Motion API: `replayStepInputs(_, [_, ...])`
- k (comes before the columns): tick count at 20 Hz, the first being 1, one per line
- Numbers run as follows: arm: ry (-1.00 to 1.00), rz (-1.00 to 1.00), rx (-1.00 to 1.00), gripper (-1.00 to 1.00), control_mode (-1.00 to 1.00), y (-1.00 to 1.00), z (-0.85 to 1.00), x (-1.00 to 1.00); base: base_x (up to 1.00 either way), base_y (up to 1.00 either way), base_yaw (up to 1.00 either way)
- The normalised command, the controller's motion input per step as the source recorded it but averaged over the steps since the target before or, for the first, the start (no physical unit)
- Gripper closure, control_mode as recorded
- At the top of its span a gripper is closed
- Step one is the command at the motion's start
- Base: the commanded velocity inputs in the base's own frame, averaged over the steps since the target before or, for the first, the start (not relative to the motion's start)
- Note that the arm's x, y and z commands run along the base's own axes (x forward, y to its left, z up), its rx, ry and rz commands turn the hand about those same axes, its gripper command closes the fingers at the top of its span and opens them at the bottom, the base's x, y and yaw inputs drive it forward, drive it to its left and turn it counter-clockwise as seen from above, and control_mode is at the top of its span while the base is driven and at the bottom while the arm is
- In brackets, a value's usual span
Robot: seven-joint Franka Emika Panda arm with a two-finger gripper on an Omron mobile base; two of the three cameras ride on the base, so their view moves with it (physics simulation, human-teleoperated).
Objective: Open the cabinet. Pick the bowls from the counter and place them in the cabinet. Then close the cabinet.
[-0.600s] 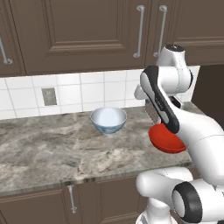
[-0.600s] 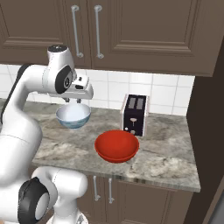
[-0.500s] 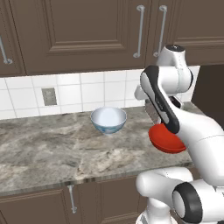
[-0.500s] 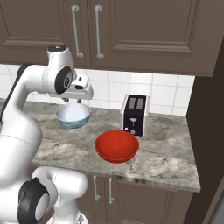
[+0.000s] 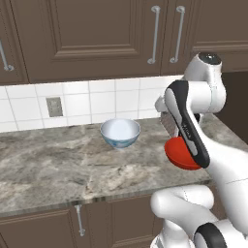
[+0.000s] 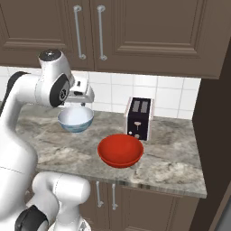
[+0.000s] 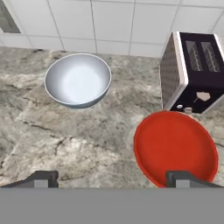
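A white robot arm hangs above the counter (image 6: 171, 155) in a simulated kitchen, its gripper (image 7: 113, 177) spread wide and holding nothing. In the hand view, the two finger tips (image 7: 43, 178) stand far apart at the bottom of the picture, with bare stone between them.

Two bowls sit upright on the counter, well apart from each other. The white bowl (image 5: 120, 133) with its blue pattern stands near the tiled back wall (image 5: 97, 102), clear of the arm. The red bowl (image 6: 120, 150) rests closer to the counter's front edge, just in front of a black toaster (image 6: 139, 118). In the left base view, the arm's dark-banded link crosses in front of the red bowl and hides part of it. In the hand view, the right finger tip overlaps the red bowl's near rim; whether it touches the bowl cannot be told.

Above the tiles, the cabinet (image 6: 149, 31) hangs with both doors shut, its two long silver handles (image 6: 101, 31) side by side. An outlet (image 5: 54, 106) is set in the wall left of the white bowl.
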Motion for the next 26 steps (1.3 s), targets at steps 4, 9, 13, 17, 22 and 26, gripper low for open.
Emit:
replayStepInputs(4, [-0.26, 0.01, 0.00, -1.00, -1.00, -0.04, 0.12, -0.03, 0.00, 0.00, 0.00])
replayStepInputs(9, [-0.21, 0.00, 0.00, -1.00, -1.00, -0.06, 0.10, 0.00, 0.00, 0.00, 0.00])
replayStepInputs(13, [-0.09, 0.00, 0.00, -1.00, -1.00, -0.09, 0.17, 0.01, 0.00, 0.00, 0.00])
replayStepInputs(17, [-0.11, 0.00, 0.00, -1.00, -1.00, -0.08, 0.39, 0.03, 0.00, 0.00, 0.00])
replayStepInputs(22, [-0.18, 0.00, 0.01, -1.00, -1.00, -0.18, 0.58, 0.00, 0.00, 0.00, 0.00])
replayStepInputs(26, [0.00, 0.00, 0.00, -1.00, -1.00, -0.18, 0.56, 0.02, 0.00, 0.00, 0.00])
